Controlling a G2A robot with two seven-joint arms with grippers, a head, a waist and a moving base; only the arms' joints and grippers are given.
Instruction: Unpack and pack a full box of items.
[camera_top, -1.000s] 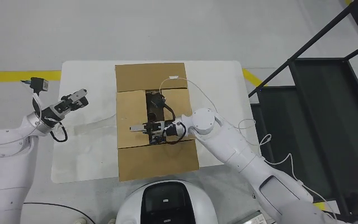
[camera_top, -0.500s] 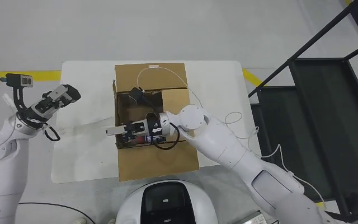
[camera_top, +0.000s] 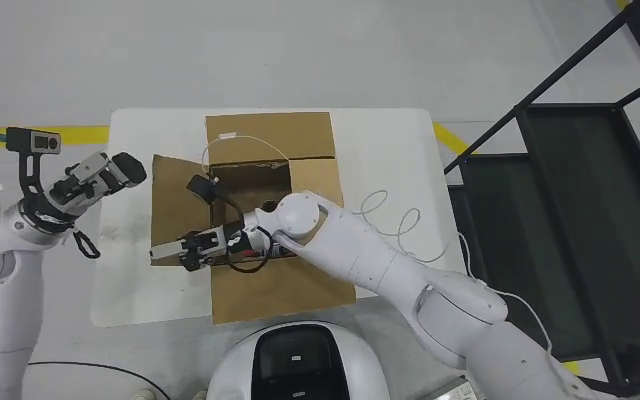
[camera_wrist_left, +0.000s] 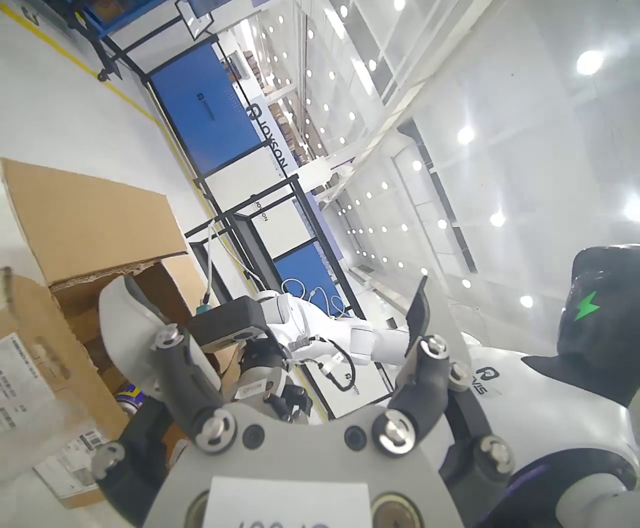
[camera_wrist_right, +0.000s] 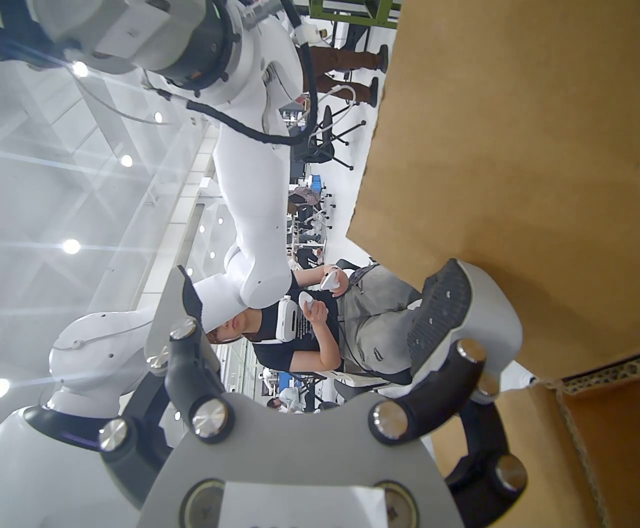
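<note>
Resting one finger (camera_wrist_right: 445, 300) against the open flap (camera_top: 176, 192) of the box (camera_top: 270, 134), the right gripper (camera_wrist_right: 315, 285) has its jaws apart; the left gripper (camera_wrist_left: 274, 310) likewise, empty. Its wrist view catches blurred white labels (camera_wrist_left: 30, 360).

Top cam's mounted overhead, aimed straight down at the table (camera_top: 400, 140) & box (camera_top: 270, 135). L wrist cam's pointed across at the box from farther off, R wrist cam's held right against its flap (camera_wrist_right: 500, 150), both tilted upward.

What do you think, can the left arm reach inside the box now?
Probably yes: the left gripper is open, and the box flap on its side is folded out. The right gripper at that flap might crowd it.
</note>
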